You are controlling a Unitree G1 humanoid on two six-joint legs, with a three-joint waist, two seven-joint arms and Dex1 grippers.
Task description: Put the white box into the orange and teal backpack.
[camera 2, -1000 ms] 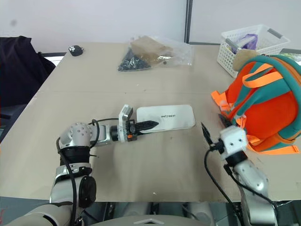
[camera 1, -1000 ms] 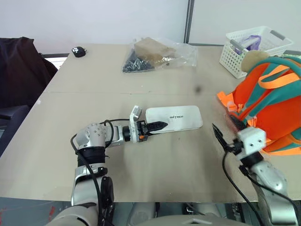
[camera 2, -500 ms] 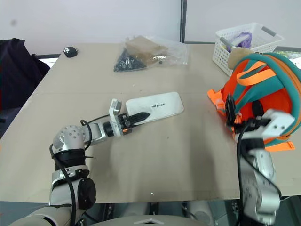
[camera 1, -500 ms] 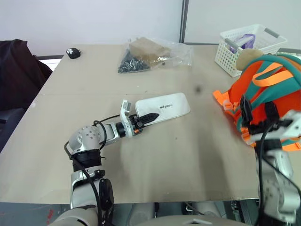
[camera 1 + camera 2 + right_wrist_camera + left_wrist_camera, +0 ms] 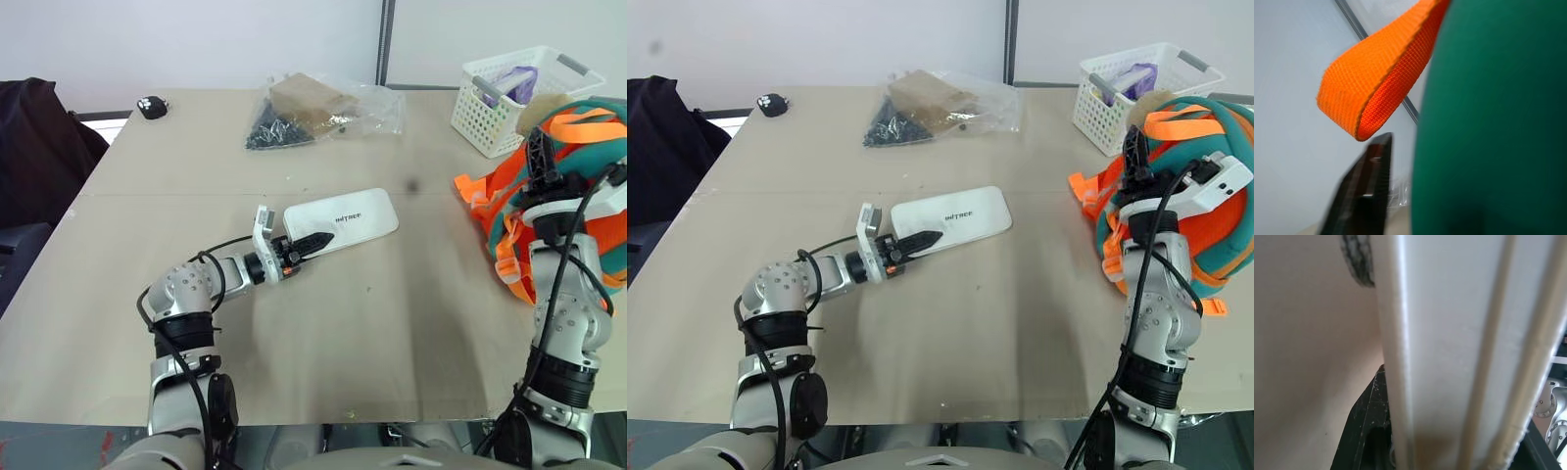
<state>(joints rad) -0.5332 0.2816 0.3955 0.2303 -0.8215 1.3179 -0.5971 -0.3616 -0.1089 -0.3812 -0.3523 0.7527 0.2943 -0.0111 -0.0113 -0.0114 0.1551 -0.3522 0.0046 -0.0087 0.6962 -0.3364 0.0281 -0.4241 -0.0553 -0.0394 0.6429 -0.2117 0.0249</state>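
The white box lies slanted at the table's middle, dark lettering up. My left gripper is shut on its near left end; in the left wrist view the box stands close before one black finger. The orange and teal backpack sits at the right edge with a tan plush head on top. My right gripper is raised, pointing up, shut on the backpack's teal trim beside an orange strap loop. One of its fingers shows; the other is hidden by fabric.
A white lattice basket stands behind the backpack. At the back middle lies a clear plastic bag with brown and dark items. A small black object is at the far left corner. Dark cloth hangs past the left edge.
My right arm rose from the table's near edge to the backpack's upper rim and its open fingers closed there. The left gripper turned the white box slightly aslant.
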